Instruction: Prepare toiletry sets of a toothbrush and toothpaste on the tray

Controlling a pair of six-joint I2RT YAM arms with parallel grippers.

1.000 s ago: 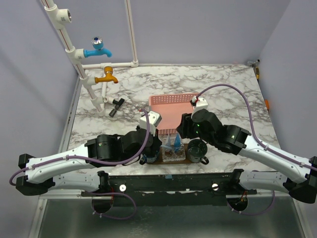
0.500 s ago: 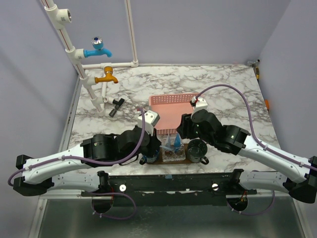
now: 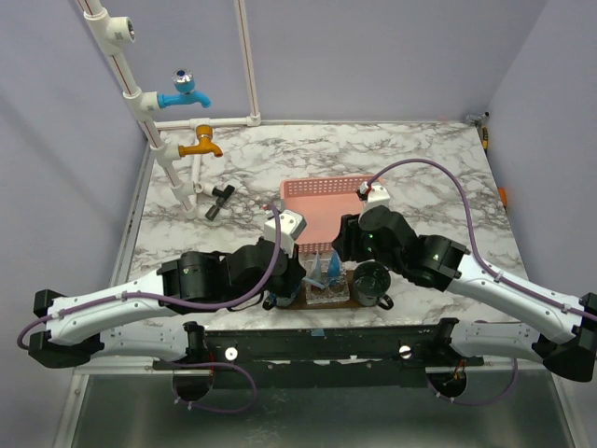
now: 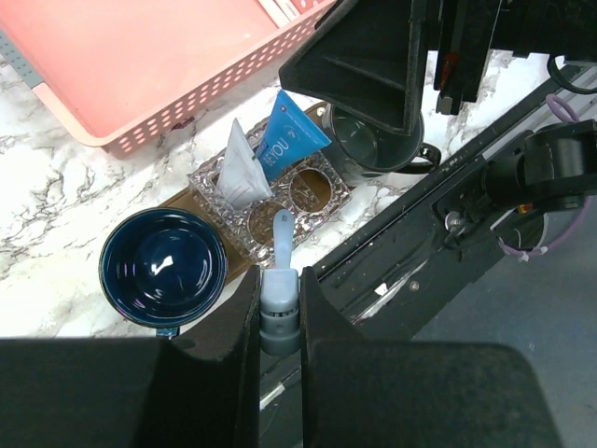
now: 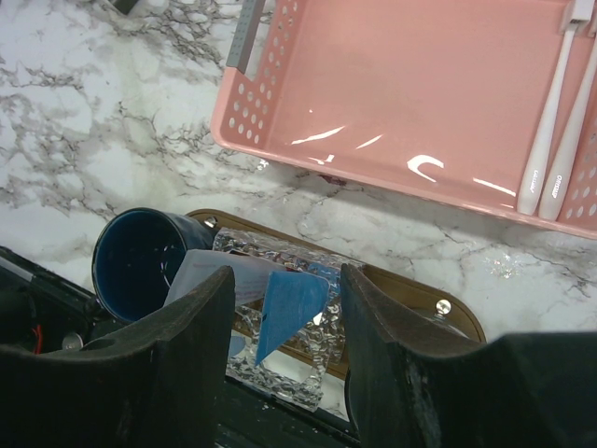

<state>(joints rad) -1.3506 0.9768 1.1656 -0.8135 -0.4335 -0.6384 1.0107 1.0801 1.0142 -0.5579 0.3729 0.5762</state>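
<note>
My left gripper is shut on the grey-blue handle of a toothbrush. The toothbrush points down at a clear glass holder on the brown tray. A blue toothpaste tube and a white one stand tilted in that holder. My right gripper hovers open just above the same holder, with the blue tube below its gap and nothing held. Two white toothbrushes lie in the pink basket.
A dark blue cup stands at the tray's left end and a dark mug at its right end. The pink basket lies just behind the tray. Pipes with a blue tap and an orange tap stand at the back left.
The left arm swayed slightly to the left and came back, still gripping the toothbrush. The right arm has barely moved.
</note>
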